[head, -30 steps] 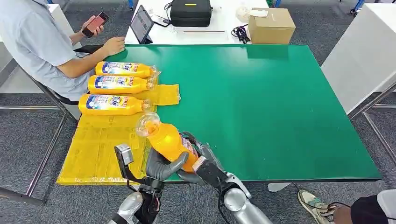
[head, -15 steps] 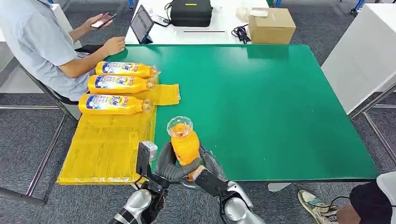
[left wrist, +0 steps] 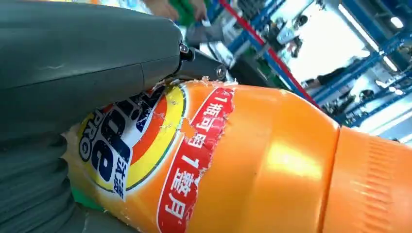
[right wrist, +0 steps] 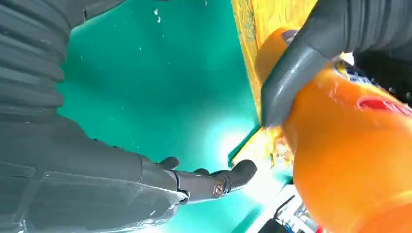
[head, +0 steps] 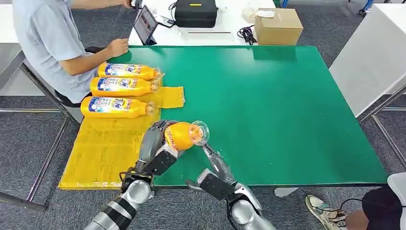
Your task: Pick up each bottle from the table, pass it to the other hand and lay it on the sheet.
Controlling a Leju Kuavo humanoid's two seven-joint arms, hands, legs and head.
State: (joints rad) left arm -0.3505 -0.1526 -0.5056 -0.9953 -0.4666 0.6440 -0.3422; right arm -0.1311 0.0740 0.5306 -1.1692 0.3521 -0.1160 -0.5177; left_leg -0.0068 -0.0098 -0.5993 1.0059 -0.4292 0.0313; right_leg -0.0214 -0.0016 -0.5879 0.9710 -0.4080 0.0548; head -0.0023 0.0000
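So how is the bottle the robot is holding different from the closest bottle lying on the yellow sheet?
The held bottle is up in the left hand, off the table; the nearest sheet bottle lies flat on the sheet, untouched. The held bottle sits by the sheet's edge, over the green table. Its clear cap faces the camera; the other shows its whole side. Both are orange with clear caps pointing right.

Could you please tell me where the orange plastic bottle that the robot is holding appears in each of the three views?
Head view: orange plastic bottle low centre, gripped by the left hand.
Left wrist view: the bottle fills the middle and right.
Right wrist view: the bottle at the right edge.
Shared landmark: the green table.
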